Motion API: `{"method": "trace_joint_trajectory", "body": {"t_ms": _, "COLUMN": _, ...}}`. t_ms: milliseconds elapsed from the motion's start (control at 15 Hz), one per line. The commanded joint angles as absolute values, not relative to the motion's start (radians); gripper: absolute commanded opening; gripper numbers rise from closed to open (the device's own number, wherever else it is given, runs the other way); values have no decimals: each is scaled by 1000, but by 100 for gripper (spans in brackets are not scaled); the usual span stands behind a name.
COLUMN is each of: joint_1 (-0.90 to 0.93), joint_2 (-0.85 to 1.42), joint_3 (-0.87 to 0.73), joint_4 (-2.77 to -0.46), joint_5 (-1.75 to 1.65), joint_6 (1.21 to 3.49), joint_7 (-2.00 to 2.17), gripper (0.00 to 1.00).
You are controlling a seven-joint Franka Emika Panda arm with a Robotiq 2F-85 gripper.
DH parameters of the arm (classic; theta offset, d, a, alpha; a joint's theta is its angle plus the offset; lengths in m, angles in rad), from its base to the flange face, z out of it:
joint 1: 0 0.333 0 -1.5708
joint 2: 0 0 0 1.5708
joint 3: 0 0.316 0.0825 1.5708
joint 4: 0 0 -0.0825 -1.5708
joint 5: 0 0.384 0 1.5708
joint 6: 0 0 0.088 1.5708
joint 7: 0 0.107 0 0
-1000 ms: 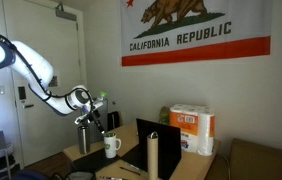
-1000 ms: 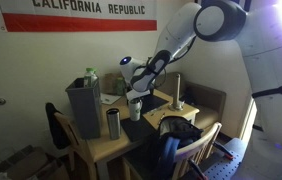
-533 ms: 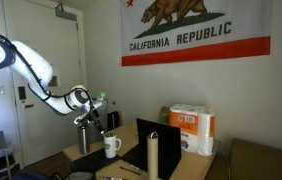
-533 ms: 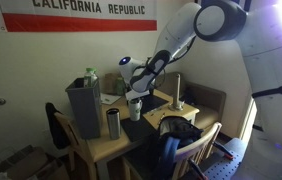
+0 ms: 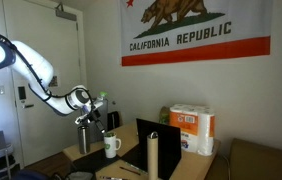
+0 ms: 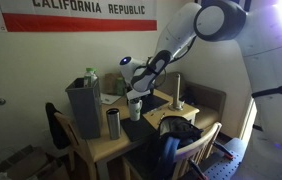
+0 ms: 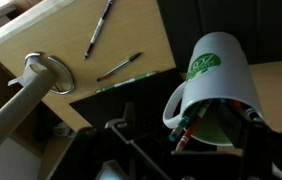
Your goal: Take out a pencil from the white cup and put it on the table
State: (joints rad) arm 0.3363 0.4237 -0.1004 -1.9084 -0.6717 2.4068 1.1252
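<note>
The white cup with a green logo lies close under the wrist camera, its handle toward the left. Several pencils and markers stick out of its mouth, a red one nearest. My gripper stands open, one dark finger on each side of the cup's mouth, and I see nothing pinched between them. In both exterior views the gripper hangs just over the cup on the wooden table.
Three pens lie on the wood near a paper towel holder's ring. A steel tumbler, a grey bin, a pack of paper rolls and chairs crowd the table.
</note>
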Motion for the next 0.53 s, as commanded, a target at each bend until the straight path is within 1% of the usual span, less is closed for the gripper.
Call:
{"method": "trace_joint_trajectory", "body": {"t_ms": 0, "joint_1": 319, "joint_2": 413, "joint_3": -90, "joint_4": -1908, "joint_5": -709, "joint_6": 2407, "joint_7": 1145, "gripper": 100}}
{"method": "trace_joint_trajectory", "body": {"t_ms": 467, "joint_1": 309, "joint_2": 424, "joint_3": -86, "joint_4": -1904, "joint_5": -713, "joint_6": 2412, "joint_7": 1140, "gripper": 100}}
